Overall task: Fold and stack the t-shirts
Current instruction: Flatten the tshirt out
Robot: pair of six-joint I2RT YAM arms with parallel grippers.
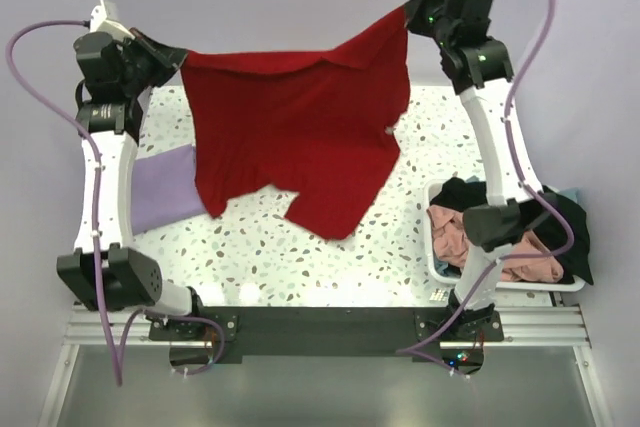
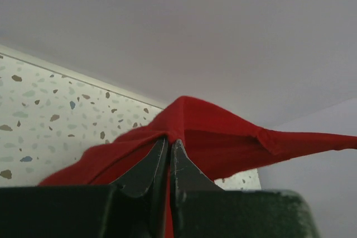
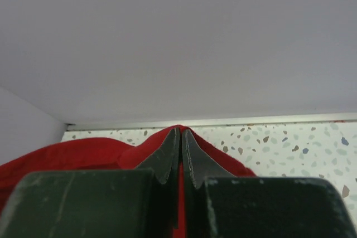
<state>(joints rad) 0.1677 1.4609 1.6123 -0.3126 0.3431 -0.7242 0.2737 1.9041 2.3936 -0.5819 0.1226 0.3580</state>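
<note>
A large bright red t-shirt (image 1: pixel 295 127) hangs stretched in the air between both grippers, its lower part drooping toward the table. My left gripper (image 1: pixel 180 59) is shut on its left top corner; in the left wrist view the gripper (image 2: pixel 169 143) pinches red cloth (image 2: pixel 223 137). My right gripper (image 1: pixel 408 15) is shut on its right top corner; in the right wrist view the gripper (image 3: pixel 181 133) pinches red cloth (image 3: pixel 67 154). A pale lavender t-shirt (image 1: pixel 165 190) lies flat on the table at the left, partly behind the left arm.
A white basket (image 1: pixel 436 252) at the right holds salmon-pink (image 1: pixel 455 237) and black (image 1: pixel 565 222) shirts. The speckled table (image 1: pixel 300 247) ends at a back wall, and the arm bases stand at the near edge.
</note>
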